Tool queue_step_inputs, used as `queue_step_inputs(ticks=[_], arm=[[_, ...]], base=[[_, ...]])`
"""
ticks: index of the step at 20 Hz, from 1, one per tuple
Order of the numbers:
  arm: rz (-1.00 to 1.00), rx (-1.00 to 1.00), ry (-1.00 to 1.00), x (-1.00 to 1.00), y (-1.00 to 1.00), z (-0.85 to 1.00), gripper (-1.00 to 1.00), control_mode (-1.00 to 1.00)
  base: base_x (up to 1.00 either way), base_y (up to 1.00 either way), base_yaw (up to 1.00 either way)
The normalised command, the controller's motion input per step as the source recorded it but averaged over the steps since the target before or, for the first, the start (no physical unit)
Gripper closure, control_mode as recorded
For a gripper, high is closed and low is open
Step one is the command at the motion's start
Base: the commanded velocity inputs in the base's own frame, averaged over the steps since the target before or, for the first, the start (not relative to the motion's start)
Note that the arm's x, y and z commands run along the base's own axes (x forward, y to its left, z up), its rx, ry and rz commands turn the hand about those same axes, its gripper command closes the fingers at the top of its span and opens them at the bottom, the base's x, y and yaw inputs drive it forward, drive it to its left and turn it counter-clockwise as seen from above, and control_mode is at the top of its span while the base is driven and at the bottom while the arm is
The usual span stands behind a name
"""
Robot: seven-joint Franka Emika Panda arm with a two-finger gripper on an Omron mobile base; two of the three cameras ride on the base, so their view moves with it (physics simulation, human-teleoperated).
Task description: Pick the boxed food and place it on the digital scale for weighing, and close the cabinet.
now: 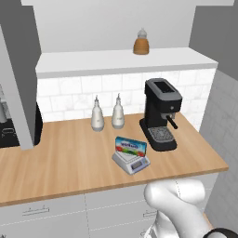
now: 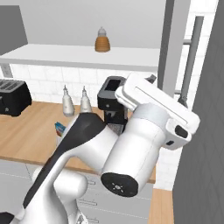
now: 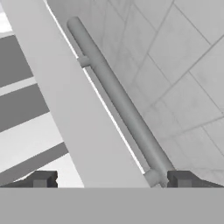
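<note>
- Blue box (image 1: pixel 131 146) already sits on the scale (image 1: pixel 131 161); cabinet door (image 3: pixel 74 113) open.
- Gripper (image 3: pixel 111 179) jaws apart, straddling door edge beside handle (image 3: pixel 118 100).
- Risk: fingertip snags handle, or push glances off.

A rendered domestic kitchen. A wooden countertop (image 1: pixel 69 162) runs over light-grey drawers (image 1: pixel 37 214), backed by white tile (image 1: pixel 83 88). A black coffee machine (image 1: pixel 160 114) stands at 3 o'clock of two white bottles (image 1: pixel 107 114); a toaster (image 2: pixel 13 96) and a digital scale (image 1: pixel 131 161) also occupy the counter.
</note>
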Motion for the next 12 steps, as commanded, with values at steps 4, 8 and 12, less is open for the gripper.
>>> queue_step_inputs(ticks=[4,8,12], arm=[[0.16,0.00,0.00,-0.01,0.43,0.04,-1.00,-1.00],[0.10,0.00,-0.01,-0.03,0.63,0.13,-1.00,-1.00],[0.05,0.00,-0.07,0.00,0.64,0.28,-1.00,-1.00]], base=[[0.00,0.00,0.00],[0.00,0.00,0.00],[0.00,0.00,0.00]])
